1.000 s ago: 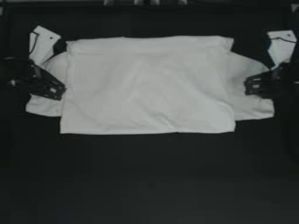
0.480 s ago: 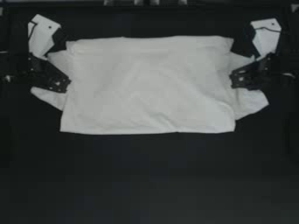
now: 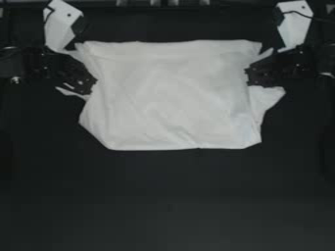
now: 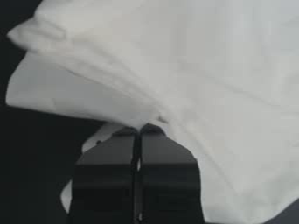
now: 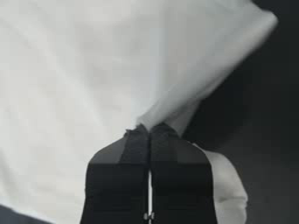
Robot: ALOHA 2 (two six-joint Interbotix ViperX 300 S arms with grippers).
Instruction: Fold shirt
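The white shirt (image 3: 170, 93) lies spread over the far half of the dark table, its near hem roughly level and its sides drawn inward. My left gripper (image 3: 83, 83) is at the shirt's left edge, shut on a pinch of cloth by the sleeve; the left wrist view shows the jaws (image 4: 139, 130) closed with the shirt (image 4: 192, 70) bunching up from them. My right gripper (image 3: 252, 77) is at the right edge, shut on the cloth in the same way, and fabric (image 5: 88, 65) fans out from the closed jaws (image 5: 149, 128). A sleeve flap (image 3: 267, 98) hangs below the right gripper.
Bare dark table (image 3: 170, 201) fills the near half of the top view. White blocks of the arms (image 3: 62, 22) (image 3: 293, 19) sit at the far corners.
Both grippers have moved inward and toward the far edge, pulling the shirt's side edges with them. The shirt's outline has narrowed at the sides.
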